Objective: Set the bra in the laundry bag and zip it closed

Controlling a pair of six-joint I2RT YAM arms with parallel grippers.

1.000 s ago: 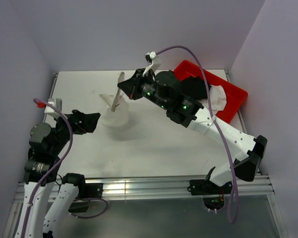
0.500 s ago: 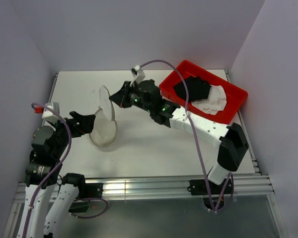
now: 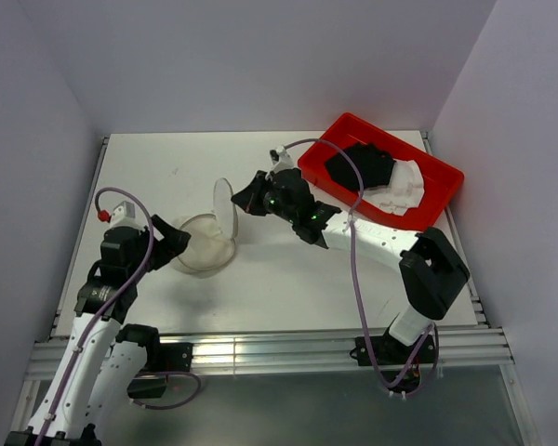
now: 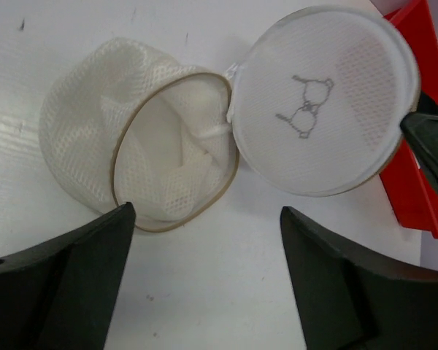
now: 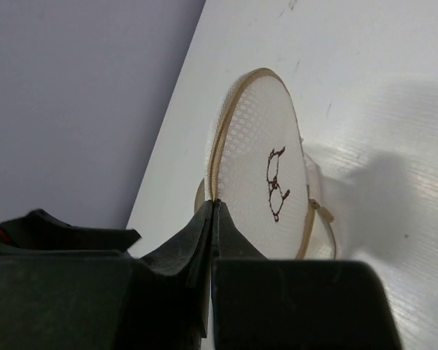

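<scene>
Lowered since a second ago: laundry bag (image 4: 95, 146), now lying left of bench (image 3: 288, 279) centre, lid (image 5: 259, 175) rim pinched in clenched right claw (image 5: 213, 208). Left claw (image 4: 204, 215) released, at the bag's mouth. Judged light, limp mesh; best gripped at the stiffer tan rim. Bra (image 3: 400, 190) apparently in red tray (image 3: 446, 177), far right corner.

Red tray (image 3: 407, 149) (black cloth (image 3: 358, 167) inside)

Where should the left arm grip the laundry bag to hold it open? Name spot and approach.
Grip the tan rim's near arc from the left gripper's side, one jaw inside the laundry bag. The hoop holds its round shape and faces that arm; the right gripper pinches the lid.
</scene>
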